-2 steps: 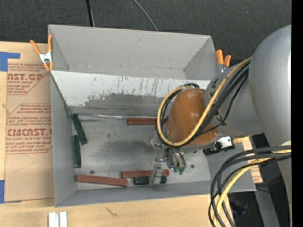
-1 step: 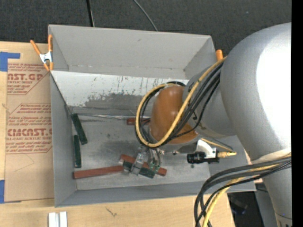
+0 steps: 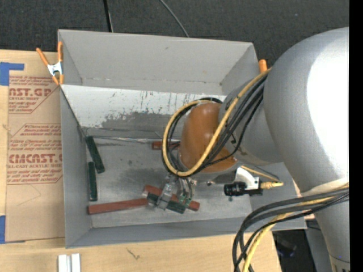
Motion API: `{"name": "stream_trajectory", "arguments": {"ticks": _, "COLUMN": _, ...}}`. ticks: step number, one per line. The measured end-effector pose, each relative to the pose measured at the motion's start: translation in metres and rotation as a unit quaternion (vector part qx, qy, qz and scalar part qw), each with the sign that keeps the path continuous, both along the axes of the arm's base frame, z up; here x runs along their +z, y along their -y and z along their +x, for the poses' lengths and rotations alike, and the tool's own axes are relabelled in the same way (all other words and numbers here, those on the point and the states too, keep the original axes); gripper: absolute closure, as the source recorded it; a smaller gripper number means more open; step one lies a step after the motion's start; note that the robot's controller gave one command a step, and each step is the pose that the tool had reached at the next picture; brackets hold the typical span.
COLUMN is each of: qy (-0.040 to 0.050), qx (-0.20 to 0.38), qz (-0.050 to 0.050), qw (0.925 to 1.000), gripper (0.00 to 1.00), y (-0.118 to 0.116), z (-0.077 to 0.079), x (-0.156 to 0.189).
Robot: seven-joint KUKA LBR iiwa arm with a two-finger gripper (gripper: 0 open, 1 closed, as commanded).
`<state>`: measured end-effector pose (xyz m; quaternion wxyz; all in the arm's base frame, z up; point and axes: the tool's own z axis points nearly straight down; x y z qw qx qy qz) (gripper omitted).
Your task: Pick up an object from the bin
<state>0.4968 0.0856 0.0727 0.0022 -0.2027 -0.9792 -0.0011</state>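
Looks like the grasp step — gripper (image 3: 173,196) down near the front wall of the grey metal bin (image 3: 142,55), right over a short reddish-brown stick (image 3: 151,191) with a small dark green piece (image 3: 177,208). Can't tell if open or closed. Probably needs a firm squeeze, then a straight lift.

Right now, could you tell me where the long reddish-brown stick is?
In the camera view the long reddish-brown stick lies along the grey metal bin's near edge, left of the gripper, just below the lower dark green stick.
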Motion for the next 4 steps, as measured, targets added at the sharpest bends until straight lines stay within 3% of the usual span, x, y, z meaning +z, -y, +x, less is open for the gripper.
{"name": "stream_trajectory", "arguments": {"ticks": 1, "qy": -0.0018, "qx": -0.006, "qz": -0.002, "qw": 1.0000, "gripper": 1.00, "y": 0.000, "z": 0.000, "x": 0.041}}
{"name": "stream_trajectory", "arguments": {"ticks": 2, "qy": 0.0014, "qx": -0.050, "qz": -0.001, "qw": 0.9987, "gripper": 0.00, "y": -0.018, "z": 0.011, "x": 0.035}}
{"name": "stream_trajectory", "arguments": {"ticks": 3, "qy": 0.0004, "qx": -0.063, "qz": -0.002, "qw": 0.9980, "gripper": 0.00, "y": -0.025, "z": 0.013, "x": 0.018}}
{"name": "stream_trajectory", "arguments": {"ticks": 4, "qy": 0.0026, "qx": -0.012, "qz": -0.001, "qw": 0.9999, "gripper": 0.00, "y": 0.000, "z": -0.004, "x": 0.014}}
